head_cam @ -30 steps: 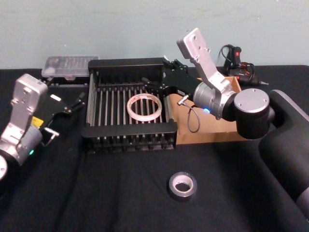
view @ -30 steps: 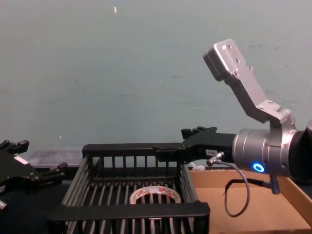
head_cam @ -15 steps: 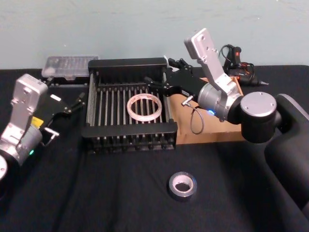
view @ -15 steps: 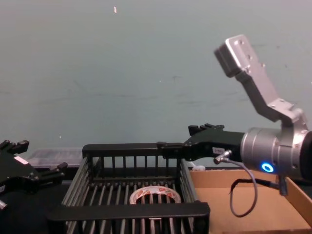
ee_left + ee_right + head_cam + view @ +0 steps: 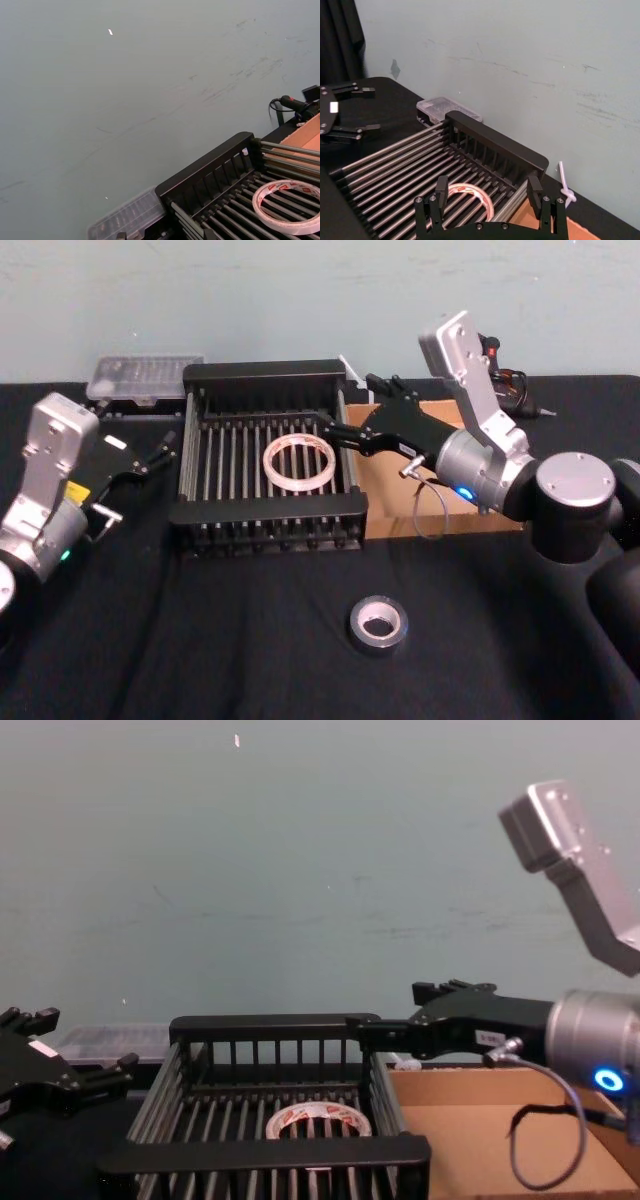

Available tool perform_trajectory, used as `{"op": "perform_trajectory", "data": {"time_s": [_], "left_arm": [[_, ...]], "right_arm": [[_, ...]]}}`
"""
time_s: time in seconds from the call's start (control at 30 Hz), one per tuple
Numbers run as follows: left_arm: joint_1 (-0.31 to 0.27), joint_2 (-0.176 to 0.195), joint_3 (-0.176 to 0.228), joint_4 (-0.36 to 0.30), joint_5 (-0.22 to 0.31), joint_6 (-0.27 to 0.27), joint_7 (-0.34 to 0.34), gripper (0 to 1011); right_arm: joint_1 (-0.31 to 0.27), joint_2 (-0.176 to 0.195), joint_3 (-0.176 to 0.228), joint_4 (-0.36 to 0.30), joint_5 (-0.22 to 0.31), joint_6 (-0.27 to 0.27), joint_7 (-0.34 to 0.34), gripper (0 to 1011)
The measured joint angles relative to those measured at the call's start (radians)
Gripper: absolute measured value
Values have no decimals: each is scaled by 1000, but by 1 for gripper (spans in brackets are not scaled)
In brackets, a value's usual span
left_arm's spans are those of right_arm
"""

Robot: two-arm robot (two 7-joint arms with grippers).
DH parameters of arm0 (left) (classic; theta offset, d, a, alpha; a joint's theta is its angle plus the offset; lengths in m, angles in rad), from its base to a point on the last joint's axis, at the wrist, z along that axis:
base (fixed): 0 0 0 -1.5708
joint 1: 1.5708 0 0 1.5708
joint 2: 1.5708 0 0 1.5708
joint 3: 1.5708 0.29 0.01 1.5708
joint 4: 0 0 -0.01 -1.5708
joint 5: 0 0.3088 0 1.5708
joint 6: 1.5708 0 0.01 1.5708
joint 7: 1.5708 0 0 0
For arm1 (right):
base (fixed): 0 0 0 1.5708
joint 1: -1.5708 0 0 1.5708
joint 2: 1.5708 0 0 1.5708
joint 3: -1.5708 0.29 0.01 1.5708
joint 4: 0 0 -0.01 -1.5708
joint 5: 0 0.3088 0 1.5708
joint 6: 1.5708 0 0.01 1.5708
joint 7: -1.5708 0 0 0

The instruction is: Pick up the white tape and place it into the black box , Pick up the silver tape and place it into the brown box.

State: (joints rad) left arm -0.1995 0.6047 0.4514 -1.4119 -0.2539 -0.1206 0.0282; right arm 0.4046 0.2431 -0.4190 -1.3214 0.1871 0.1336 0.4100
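My right tool [image 5: 345, 420] hangs empty with its fingers spread wide, above the crate's right rim where the crate [image 5: 265, 508] meets the tray [image 5: 395, 525]. The white tape [image 5: 298, 461] lies flat on the crate's slatted floor, so that half looks done to me. The silver tape [image 5: 378, 624] sits alone on the tabletop [image 5: 200, 640] near its front edge, well apart from both boxes.

My left tool [image 5: 135, 465], also open, is parked by the tabletop's left edge.

The risks I see:
- Swinging low toward the silver roll, my forearm or its dangling cable could catch the tray's wall and drag the light cardboard.
- A sideways approach could nudge the small roll away before I close.
- Pinching one wall off-centre could let it tip and slip.
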Motion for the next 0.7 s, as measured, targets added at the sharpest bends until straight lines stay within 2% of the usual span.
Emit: {"op": "perform_trajectory", "data": {"time_s": [0.1,0.33,0.7], "left_arm": [[0,0,0,0,0,0,0,1001],[0,0,0,0,0,0,0,1001],[0,0,0,0,0,0,0,1001]], "right_arm": [[-21,14,4,-34,12,11,2,1002],[-95,70,16,-165,55,49,10,1002],[-189,144,34,-273,119,76,22,1002]]}}
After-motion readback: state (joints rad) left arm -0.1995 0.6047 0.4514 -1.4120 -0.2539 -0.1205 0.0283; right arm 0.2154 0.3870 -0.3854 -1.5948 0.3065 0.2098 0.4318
